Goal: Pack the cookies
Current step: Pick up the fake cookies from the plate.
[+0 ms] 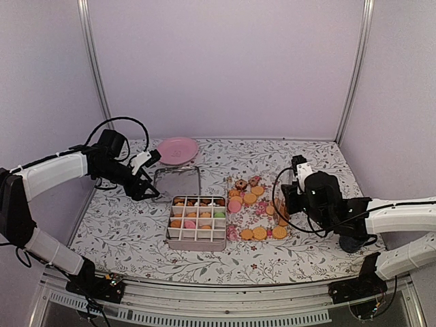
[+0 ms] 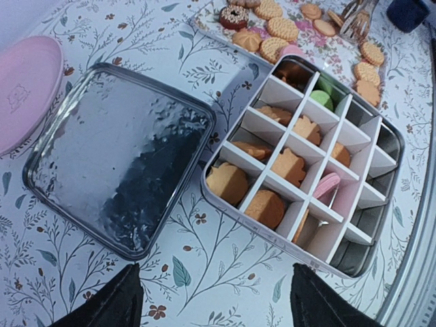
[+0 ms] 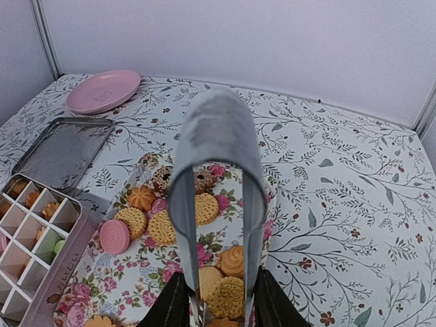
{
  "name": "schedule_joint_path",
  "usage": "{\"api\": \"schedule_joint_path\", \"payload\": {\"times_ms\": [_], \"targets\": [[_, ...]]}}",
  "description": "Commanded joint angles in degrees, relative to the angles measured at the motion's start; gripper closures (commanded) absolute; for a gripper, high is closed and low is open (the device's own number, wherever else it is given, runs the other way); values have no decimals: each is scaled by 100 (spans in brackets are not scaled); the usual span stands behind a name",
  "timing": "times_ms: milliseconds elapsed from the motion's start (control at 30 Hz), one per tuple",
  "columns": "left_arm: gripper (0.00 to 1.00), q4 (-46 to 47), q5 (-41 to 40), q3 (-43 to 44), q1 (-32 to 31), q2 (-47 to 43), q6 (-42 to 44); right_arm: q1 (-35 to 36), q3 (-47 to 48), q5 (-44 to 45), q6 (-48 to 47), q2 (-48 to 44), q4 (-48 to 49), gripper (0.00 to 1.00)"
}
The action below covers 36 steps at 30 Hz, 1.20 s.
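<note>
From above, the cookies point(image 1: 250, 198) lie loose on a flowered tray point(image 1: 234, 233), with more in the divided box point(image 1: 197, 240) beside it on the desk point(image 1: 306, 259). The right wrist view shows what that one hides: the right tool point(image 3: 218, 303) is clamped on metal tongs point(image 3: 216, 146) that reach out over the tray. The left wrist view shows the left tool point(image 2: 214, 300) spread open above a metal lid point(image 2: 116, 157) — and the box's cells only partly filled.

My cookies point(image 2: 289, 163), flat and mostly golden with a few pink and one green, lie partly inside the divided tin point(image 2: 387, 144), partly loose just beside it.
</note>
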Motion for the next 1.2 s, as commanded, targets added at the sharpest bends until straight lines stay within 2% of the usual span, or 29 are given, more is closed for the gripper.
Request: {"api": "schedule_joint_path", "payload": {"times_ms": [0, 67, 133, 367, 467, 600, 767, 867, 1067, 1167], "targets": [[25, -33, 44, 51, 56, -56, 69, -43, 41, 25, 106, -99, -248, 75], [25, -33, 48, 51, 54, -63, 81, -45, 97, 49, 70, -244, -180, 86], [25, -33, 47, 51, 57, -81, 76, -44, 222, 29, -47, -363, -173, 92], [25, -23, 45, 38, 55, -62, 69, 32, 864, -514, -304, -494, -261, 95], [25, -23, 50, 51, 59, -61, 58, 152, 1146, -748, -319, -361, -177, 100], [25, -19, 31, 39, 61, -79, 66, 275, 1462, -1019, -294, 10, -42, 100], [25, -24, 10, 9, 61, -108, 99, 320, 1508, -704, -299, 251, -192, 100], [25, -24, 16, -10, 64, -111, 125, 296, 1235, -442, -236, 83, -270, 96], [25, -15, 86, 24, 66, -40, 101, 106, 586, -343, -66, -293, -371, 76], [25, -15, 79, 25, 63, -44, 100, 79, 446, -378, -51, -352, -452, 69]]}}
